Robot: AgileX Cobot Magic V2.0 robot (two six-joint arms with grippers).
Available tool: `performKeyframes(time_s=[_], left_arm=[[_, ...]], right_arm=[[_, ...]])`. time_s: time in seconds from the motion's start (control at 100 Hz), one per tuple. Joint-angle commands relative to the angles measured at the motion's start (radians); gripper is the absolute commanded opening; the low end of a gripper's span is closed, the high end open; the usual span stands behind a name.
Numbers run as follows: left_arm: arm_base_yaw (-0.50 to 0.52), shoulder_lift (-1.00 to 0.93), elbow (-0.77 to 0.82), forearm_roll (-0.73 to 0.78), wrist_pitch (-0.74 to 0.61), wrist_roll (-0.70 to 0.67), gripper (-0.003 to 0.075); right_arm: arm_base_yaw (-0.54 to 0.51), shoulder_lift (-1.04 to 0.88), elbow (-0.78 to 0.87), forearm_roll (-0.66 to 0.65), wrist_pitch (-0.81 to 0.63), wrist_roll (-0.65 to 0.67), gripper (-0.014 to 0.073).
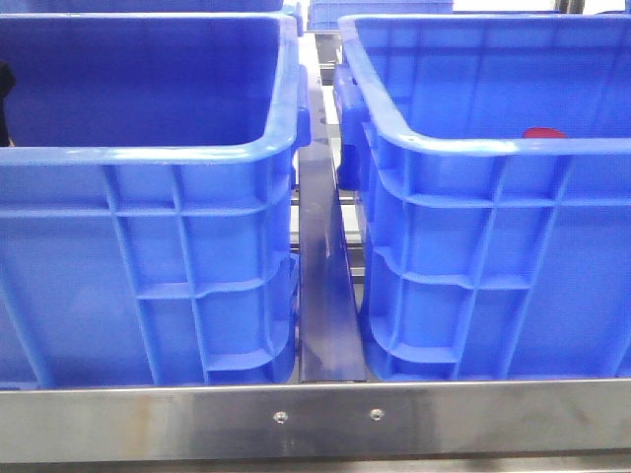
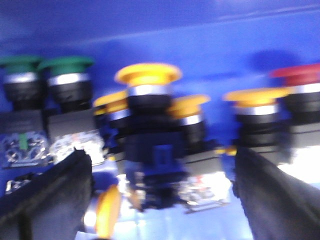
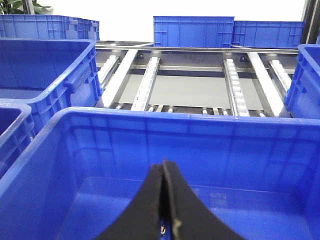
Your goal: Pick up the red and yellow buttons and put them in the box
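In the blurred left wrist view my left gripper (image 2: 162, 200) is open and low inside a blue crate, among several push buttons. A yellow button (image 2: 148, 75) on a black body stands between its two dark fingers (image 2: 45, 200), and I cannot tell if they touch it. More yellow buttons (image 2: 257, 97) and a red button (image 2: 300, 75) stand to one side. In the front view the left arm is only a dark edge (image 1: 5, 99) in the left crate (image 1: 148, 153). My right gripper (image 3: 164, 169) is shut, above the box (image 3: 150, 117). A red bit (image 1: 545, 132) shows over the right crate's rim (image 1: 493, 146).
Two green buttons (image 2: 65, 65) stand beside the yellow ones, and one yellow cap (image 2: 107, 210) lies tipped near a finger. A metal rail (image 1: 320, 286) runs between the two crates. More blue crates (image 3: 192, 31) and a roller conveyor (image 3: 232, 85) lie beyond.
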Motion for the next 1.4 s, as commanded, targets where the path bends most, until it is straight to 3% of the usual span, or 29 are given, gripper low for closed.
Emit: performKeyframes(time_s=[0.0,0.31,0.4,0.58,0.7,1.07,1.39], left_arm=[[0.003,-0.028,-0.034,0.012,-0.052,-0.002,0.0548],[0.003,0.010,-0.034,0.014,-0.071,-0.002,0.0518],[0.003,0.006,-0.034,0.014,-0.078,-0.002,0.0400],[0.003,-0.007,-0.034,0.014,-0.070,-0.002,0.0093],[0.003,-0.037,-0.034,0.014,-0.067,-0.002,-0.0017],[-0.022,-0.312,0.024,-0.019,-0.042,-0.002,-0.0019],[-0.193,-0.646,0.185,-0.038,-0.048,-0.002,-0.0019]], right_arm=[[-0.004,-0.004,-0.029,0.075,0.034,-0.009,-0.0067],[-0.004,-0.004,-0.029,0.075,0.034,-0.009,-0.0067],[-0.004,-0.004,-0.029,0.075,0.034,-0.009,-0.0067],[-0.004,-0.004,-0.029,0.075,0.034,-0.009,-0.0067],[-0.004,-0.004,-0.029,0.075,0.034,-0.009,-0.0067],[-0.004,-0.004,-0.029,0.075,0.036,-0.009,-0.0067],[-0.004,-0.004,-0.029,0.075,0.065,-0.009,-0.0067]])
